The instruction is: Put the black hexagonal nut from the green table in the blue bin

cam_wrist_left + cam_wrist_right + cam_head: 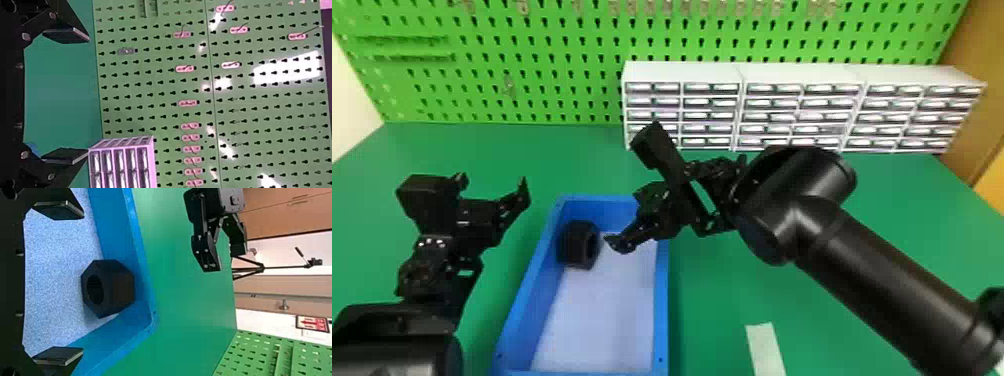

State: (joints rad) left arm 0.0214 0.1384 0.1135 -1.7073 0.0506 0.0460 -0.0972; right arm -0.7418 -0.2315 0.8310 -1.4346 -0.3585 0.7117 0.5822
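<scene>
The black hexagonal nut [580,244] lies inside the blue bin [660,300], against its left wall near the far end. In the right wrist view the nut [107,288] rests on the pale floor of the bin [139,258], its hole facing the fingers. My right gripper [619,243] is over the bin just right of the nut, apart from it; its own view shows the right gripper [58,284] open and holding nothing. Left of the bin, my left gripper [494,187] is parked above the table; seen from its wrist, the left gripper [66,96] stands open with nothing between its fingers.
White drawer units [742,107] stand along the back of the green table [732,285], before a green pegboard [532,65]. A pale strip [766,350] lies on the table right of the bin. The right arm stretches across the table's right side.
</scene>
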